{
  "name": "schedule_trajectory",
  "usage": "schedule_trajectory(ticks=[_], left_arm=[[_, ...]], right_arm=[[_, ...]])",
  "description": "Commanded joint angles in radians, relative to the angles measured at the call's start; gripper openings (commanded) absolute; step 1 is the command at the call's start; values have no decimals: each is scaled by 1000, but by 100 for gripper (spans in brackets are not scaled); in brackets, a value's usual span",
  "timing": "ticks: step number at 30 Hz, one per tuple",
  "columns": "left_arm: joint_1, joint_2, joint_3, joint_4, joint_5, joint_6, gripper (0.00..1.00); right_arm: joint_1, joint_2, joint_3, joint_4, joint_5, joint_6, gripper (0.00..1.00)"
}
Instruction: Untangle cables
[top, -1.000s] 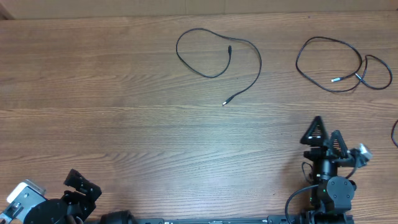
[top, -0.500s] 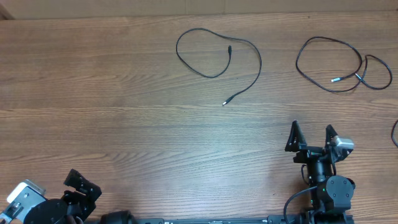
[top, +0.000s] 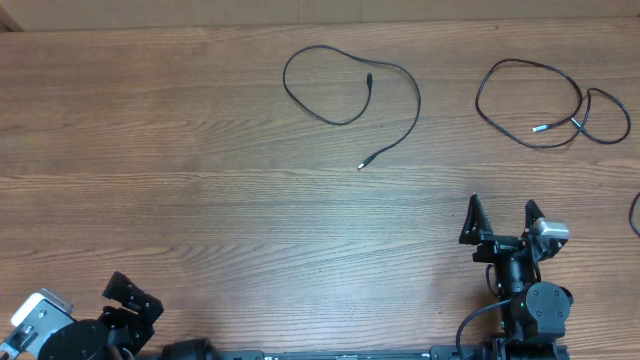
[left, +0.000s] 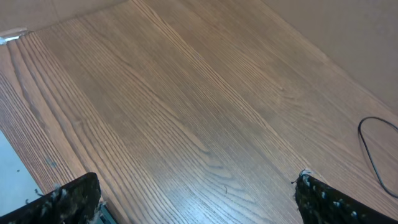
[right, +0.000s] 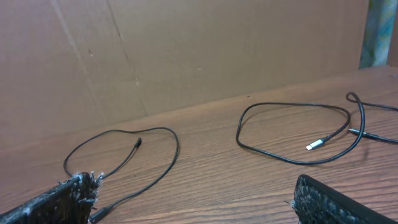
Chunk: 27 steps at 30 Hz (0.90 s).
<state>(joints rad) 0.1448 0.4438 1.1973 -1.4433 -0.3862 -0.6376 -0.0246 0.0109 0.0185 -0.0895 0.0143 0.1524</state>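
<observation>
Black cables (top: 419, 100) apart on the wooden table (top: 200, 150), well beyond right tool (top: 500, 206) and left tool (left: 198, 186), both wide and empty.

The right claw (top: 500, 220) has rolled at its wrist since a second ago, when its fingers sat skewed, one ahead of the other. Now both fingers (top: 471, 218) stand level and spread wide, pointing across the surface (top: 200, 220) toward its far edge

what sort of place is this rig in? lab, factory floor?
Probably a lab-style test bench: bare wood-grain table, plain cardboard backdrop, and just three black cables laid out.
</observation>
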Motion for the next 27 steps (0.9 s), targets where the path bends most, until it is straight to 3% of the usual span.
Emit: schedule_trajectory(ticks=[1, 27], left_arm=[[7, -7, -2, 3, -5, -14, 100], [-14, -24, -2, 3, -5, -14, 100]], right_arm=[[-4, -8, -11, 6, -9, -23, 100], [-4, -8, -11, 6, -10, -23, 100]])
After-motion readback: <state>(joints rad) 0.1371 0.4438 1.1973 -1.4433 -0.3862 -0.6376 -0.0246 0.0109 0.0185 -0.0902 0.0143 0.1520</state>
